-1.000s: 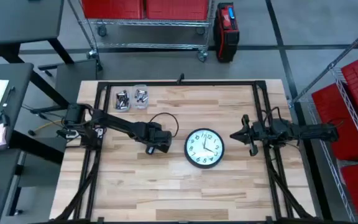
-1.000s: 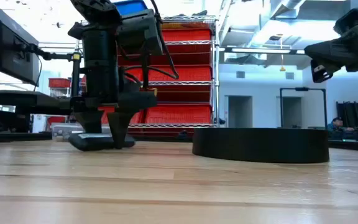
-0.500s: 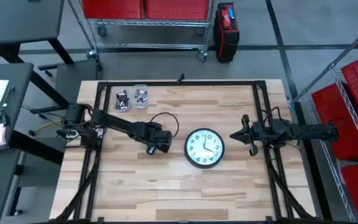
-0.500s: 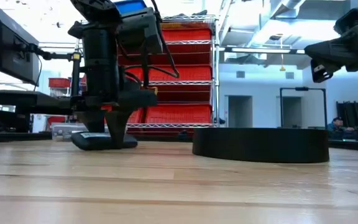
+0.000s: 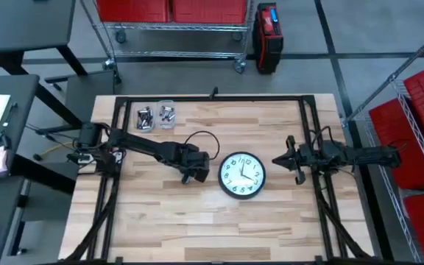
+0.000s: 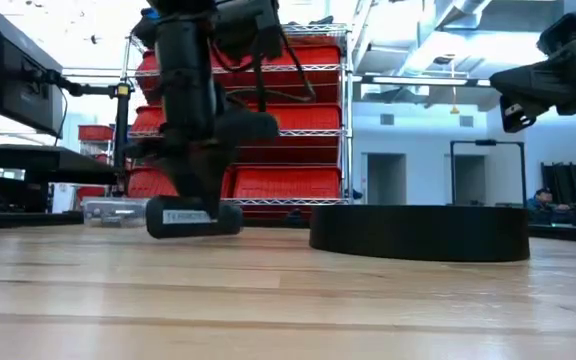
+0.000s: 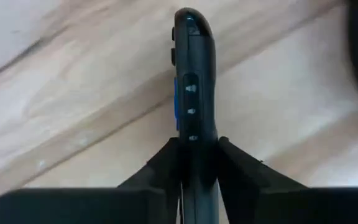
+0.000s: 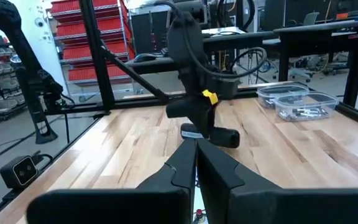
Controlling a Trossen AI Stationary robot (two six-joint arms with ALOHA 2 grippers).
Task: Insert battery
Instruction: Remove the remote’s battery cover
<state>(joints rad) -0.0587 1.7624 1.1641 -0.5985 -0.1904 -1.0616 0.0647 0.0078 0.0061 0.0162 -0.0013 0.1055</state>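
Here the remote control (image 7: 193, 93) sits edge-up, clamped between the left gripper (image 7: 194, 163) fingers; only the left wrist view shows its side buttons. From table height it hangs just above the wooden table (image 6: 288, 300), left of the wall clock (image 5: 242, 175). Overhead, battery trays (image 5: 156, 116) lie at the far edge. The right gripper (image 5: 288, 160) waits beside the clock, fingers together

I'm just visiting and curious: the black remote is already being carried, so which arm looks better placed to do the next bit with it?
Probably the left. Its tool is shut on the black remote, lifted just off the table beside the clock. The right tool waits at the table's right edge, holding nothing.
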